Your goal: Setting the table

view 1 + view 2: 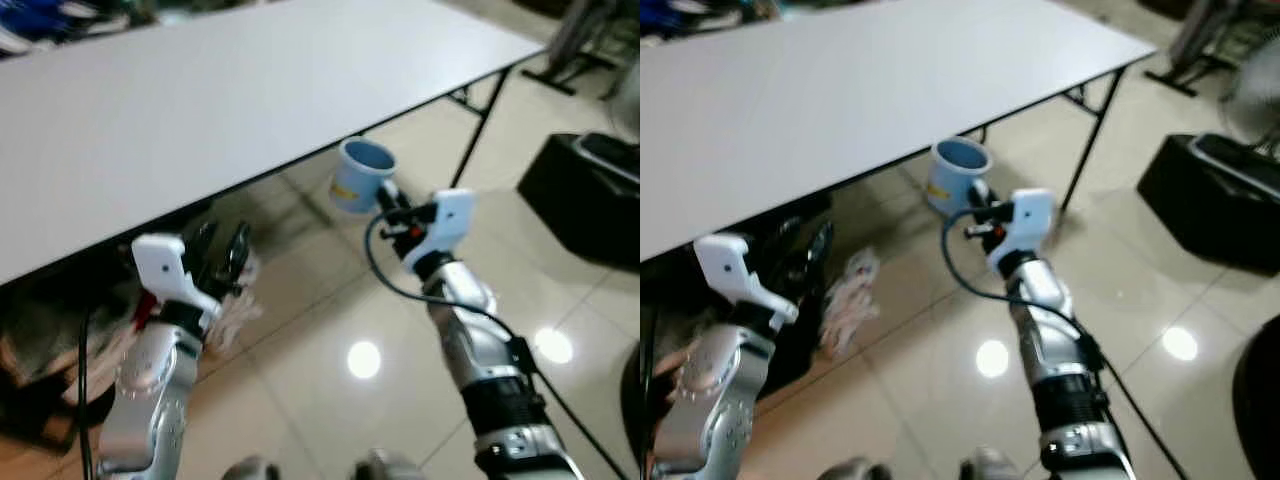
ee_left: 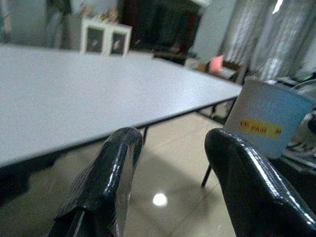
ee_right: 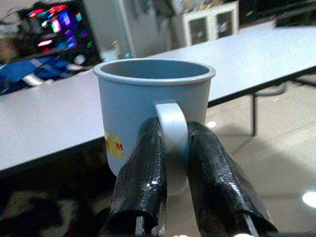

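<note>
Near: left hand (image 1: 222, 252) raised in front of the body, just short of the near edge of the surface (image 1: 200, 110). Its fingers (image 2: 106, 182) stand well apart with nothing between them. Likely kept free as a spare while the other arm carries.

Right hand (image 1: 390, 205) held forward and up, a little above the level of the same edge. Its two fingers (image 3: 143, 182) are closed on the handle of a pale blue mug (image 1: 360, 175), one on each side of the loop, pinching it. Gripping by the handle keeps the mug body clear of the fingers and the mouth facing up, so it can be set down on its base without a regrip.

Mug: upright, a yellow label with red lettering on its side, text too blurred to read. The rim is open; the inside that shows looks plain and empty, though the very bottom is hidden. It hangs in the air, not yet on the surface, its rim well above the edge.

Farther: the surface is a long white folding one with black legs. A dark box (image 1: 580, 195) stands on the tiled floor well off to the right.

Judgement: carry phase, mug still to be moved over the edge and placed.
</note>
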`<state>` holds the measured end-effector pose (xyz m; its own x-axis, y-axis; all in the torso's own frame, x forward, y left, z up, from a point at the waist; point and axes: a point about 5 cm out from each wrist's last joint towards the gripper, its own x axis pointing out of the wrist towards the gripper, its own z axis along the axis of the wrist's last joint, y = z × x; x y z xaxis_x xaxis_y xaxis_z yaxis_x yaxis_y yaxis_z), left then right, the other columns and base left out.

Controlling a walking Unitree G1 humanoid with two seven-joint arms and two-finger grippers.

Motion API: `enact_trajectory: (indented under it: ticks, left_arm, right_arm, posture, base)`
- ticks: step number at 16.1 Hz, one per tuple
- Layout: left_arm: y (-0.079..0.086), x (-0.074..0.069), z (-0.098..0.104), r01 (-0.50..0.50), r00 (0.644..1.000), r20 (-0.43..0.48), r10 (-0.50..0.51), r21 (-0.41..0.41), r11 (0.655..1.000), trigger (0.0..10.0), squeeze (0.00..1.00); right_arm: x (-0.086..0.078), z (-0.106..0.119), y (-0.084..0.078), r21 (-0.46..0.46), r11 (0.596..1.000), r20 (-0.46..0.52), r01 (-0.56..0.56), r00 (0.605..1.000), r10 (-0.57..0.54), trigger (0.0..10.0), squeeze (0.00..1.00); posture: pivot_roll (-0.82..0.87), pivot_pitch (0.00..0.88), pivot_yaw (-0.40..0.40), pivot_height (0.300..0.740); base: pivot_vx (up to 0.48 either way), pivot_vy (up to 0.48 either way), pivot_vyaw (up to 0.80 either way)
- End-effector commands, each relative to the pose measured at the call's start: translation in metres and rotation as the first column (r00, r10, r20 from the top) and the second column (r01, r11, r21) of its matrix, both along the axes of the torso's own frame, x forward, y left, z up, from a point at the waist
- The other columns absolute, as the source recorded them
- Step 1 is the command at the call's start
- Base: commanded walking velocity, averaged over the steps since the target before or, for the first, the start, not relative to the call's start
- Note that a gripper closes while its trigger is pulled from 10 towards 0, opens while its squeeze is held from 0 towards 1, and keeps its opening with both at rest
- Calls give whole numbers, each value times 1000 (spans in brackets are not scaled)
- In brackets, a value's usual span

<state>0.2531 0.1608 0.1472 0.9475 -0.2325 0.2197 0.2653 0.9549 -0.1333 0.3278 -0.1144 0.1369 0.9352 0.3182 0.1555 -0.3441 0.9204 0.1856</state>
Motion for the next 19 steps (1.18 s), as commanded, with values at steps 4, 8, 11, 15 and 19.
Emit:
enact_trajectory:
  ticks: [4,8,11,15,19]
  left_arm:
    - [-8,1,13,26,999,34,-26,-12,1000,10000,0]
    - [-6,1,19,20,999,44,-19,-18,1000,10000,0]
    - [-6,0,14,15,1000,23,-14,-28,1000,10000,0]
    - [-6,0,11,8,1000,8,-8,-28,1000,10000,0]
    - [-6,-1,12,4,1000,12,-4,-30,1000,10000,0]
  right_arm:
    - [3,18,-3,12,1000,63,-8,998,7,10000,0]
    - [4,25,-4,13,999,84,-30,996,29,10000,0]
    - [5,24,-4,16,1000,72,-12,997,11,10000,0]
    - [6,23,-2,-14,1000,60,-8,998,8,10000,0]
    - [10,19,-8,-95,995,56,44,998,-39,10000,0]
  posture:
    - [-79,91,-30,740]
    - [-79,95,-26,740]
    - [-78,96,-28,740]
    - [-73,95,-32,740]
    - [-73,96,-31,740]
  base:
    - [480,0,0]
    - [480,0,600]
    - [480,0,0]
    - [480,0,0]
    - [480,0,0]
